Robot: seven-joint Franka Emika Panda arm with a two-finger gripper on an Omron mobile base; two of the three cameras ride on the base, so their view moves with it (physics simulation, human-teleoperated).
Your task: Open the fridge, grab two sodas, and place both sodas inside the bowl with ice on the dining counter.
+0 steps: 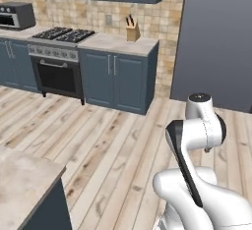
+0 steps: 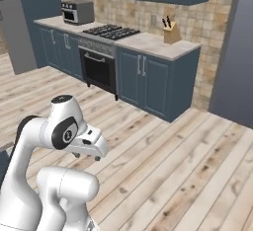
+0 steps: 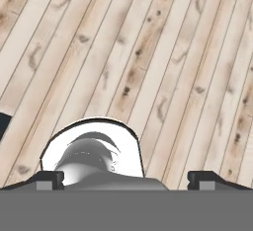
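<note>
The fridge (image 2: 20, 32) is the tall grey unit with a black panel at the far left edge of the right base view, and its doors are shut. A corner of the dining counter (image 1: 24, 175), a beige stone top on a dark blue base, sits at the lower left of the left base view. The two sodas and the bowl with ice are out of view. My arm is folded over the base, with the hand (image 2: 91, 146) pointing down at the wooden floor. My gripper (image 3: 126, 179) is open, its fingertips (image 3: 49, 178) wide apart with nothing between them.
Along the back wall run dark blue cabinets (image 1: 115, 79), a stove with oven (image 1: 59, 57), a knife block (image 1: 132, 30) and a toaster oven (image 1: 15, 15). A grey wall (image 1: 216, 42) closes the right side. Open plank floor (image 1: 118, 140) lies between me and the cabinets.
</note>
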